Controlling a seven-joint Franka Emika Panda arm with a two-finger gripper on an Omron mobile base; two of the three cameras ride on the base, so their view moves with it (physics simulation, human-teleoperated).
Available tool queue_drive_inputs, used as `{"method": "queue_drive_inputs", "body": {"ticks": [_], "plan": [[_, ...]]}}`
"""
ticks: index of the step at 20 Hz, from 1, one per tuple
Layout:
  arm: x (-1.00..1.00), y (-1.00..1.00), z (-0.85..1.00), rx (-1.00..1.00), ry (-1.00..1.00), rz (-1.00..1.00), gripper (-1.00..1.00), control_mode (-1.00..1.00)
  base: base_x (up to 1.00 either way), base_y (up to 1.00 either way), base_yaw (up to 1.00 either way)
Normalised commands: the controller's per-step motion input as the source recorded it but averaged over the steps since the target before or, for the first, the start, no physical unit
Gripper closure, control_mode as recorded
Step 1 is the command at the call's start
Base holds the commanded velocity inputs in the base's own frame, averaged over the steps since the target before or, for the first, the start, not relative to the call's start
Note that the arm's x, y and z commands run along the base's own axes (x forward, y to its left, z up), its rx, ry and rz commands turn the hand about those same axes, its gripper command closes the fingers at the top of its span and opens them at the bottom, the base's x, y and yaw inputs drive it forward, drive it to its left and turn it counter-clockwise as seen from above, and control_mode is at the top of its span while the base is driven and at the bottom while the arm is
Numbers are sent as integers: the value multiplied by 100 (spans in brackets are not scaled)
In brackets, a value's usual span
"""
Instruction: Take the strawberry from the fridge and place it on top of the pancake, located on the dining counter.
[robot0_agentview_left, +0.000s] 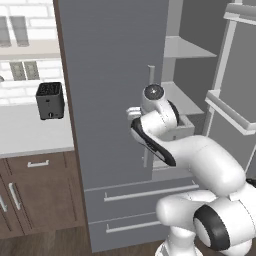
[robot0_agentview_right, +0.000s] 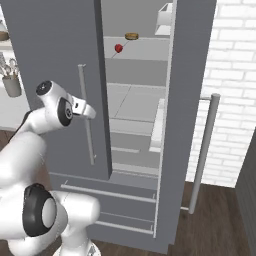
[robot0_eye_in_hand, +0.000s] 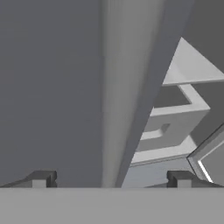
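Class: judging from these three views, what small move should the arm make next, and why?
Probably raise the open hand, still in front of the closed left door, toward the strawberry's shelf height. The strawberry sits high on an upper shelf beside a flat brown item, untouched.

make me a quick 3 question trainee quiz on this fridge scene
1. True or false: the tall matte grey fridge has its right door swung open.
2. Which sits nearer the tiny bright red strawberry on its shelf: A) the flat round brown food item, B) the black toaster?
3. How do the gripper fingers stand?

Key:
1. True.
2. A.
3. Open, either side of the fridge's long silver bar handle, holding nothing.
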Motion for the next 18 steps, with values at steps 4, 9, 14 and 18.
{"method": "queue_drive_inputs", "body": {"ticks": [4, 9, 14, 18], "plan": [[14, 0, -17, 11, 30, 3, -100, -100, 0, 0, 0], [47, 0, 0, 10, 24, 0, -100, -100, 0, 0, 0], [20, 0, -4, 2, 3, 2, -100, -100, 0, 0, 0], [-1, -1, -21, -3, -40, 3, -100, -100, 0, 0, 0]]}}
